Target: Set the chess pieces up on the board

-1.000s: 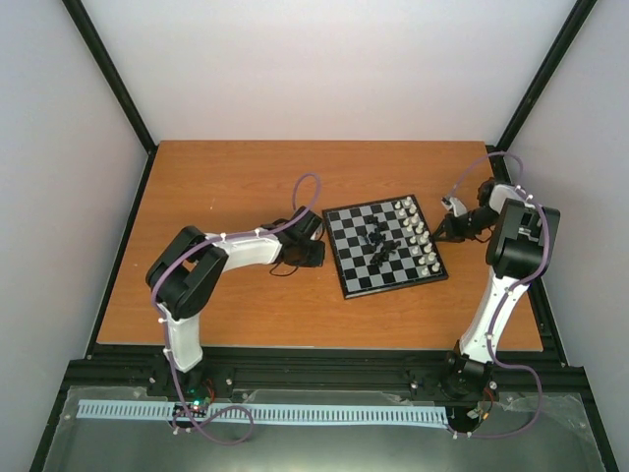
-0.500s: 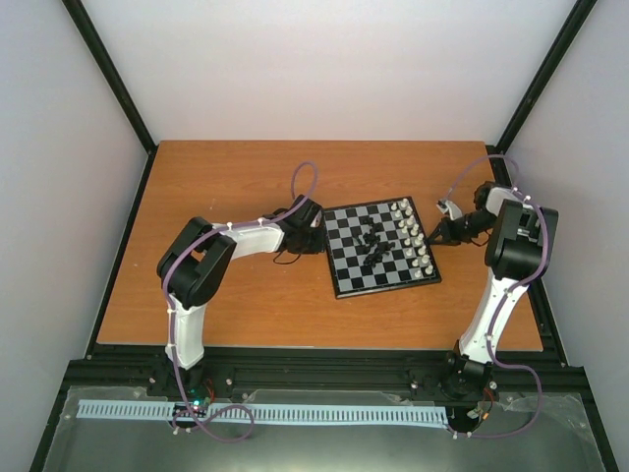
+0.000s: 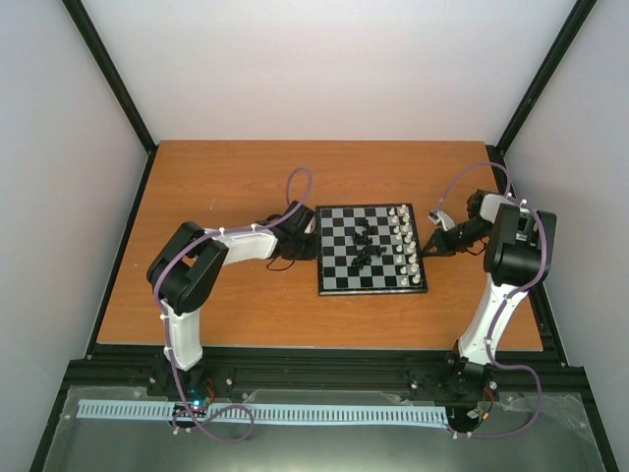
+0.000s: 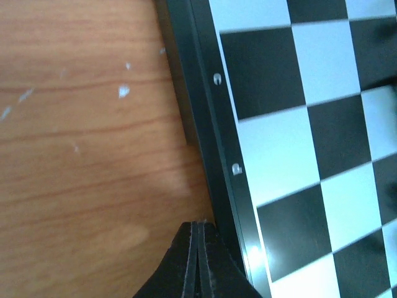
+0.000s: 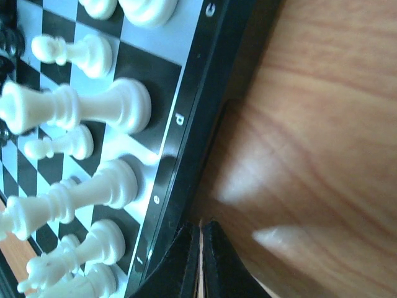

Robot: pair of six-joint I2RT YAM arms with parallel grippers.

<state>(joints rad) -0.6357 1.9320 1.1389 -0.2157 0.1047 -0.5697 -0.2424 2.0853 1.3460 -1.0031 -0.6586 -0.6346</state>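
1. Plainly, the chessboard (image 3: 334, 273) lies flat a little right of the bench's (image 3: 216, 187) middle, between the two arms and roughly square to the bench edges.
2. The white pieces (image 3: 405, 246) stand in two rows along the board's right edge. The black pieces (image 3: 364, 248) sit in a loose clump on the middle squares, too small for us to tell which are upright. The squares along the left edge are bare.
3. We judge the white side done and the black side not yet begun.
4. The left fingers (image 4: 185, 267) are pinched together with nothing between them. Their tips sit low at the board's left border; we cannot tell whether they touch it or lie just beside it.
5. The right fingers (image 5: 218, 261) are likewise closed on nothing. Their tips are at the outer edge of the right border, just outside the white back row.
6. What worries us:
   - With both sets of tips at the border, any sideways nudge would slide or jolt the board, and the tall white pieces could topple.
   - The same jolt could scatter the black clump or roll a piece off the board.
   - The fingertips are comparable in size to the pieces, so reaching into the clump may knock its neighbours.
   - The right tips are so near the white rows that a careless lift or swing inward could sweep them over.
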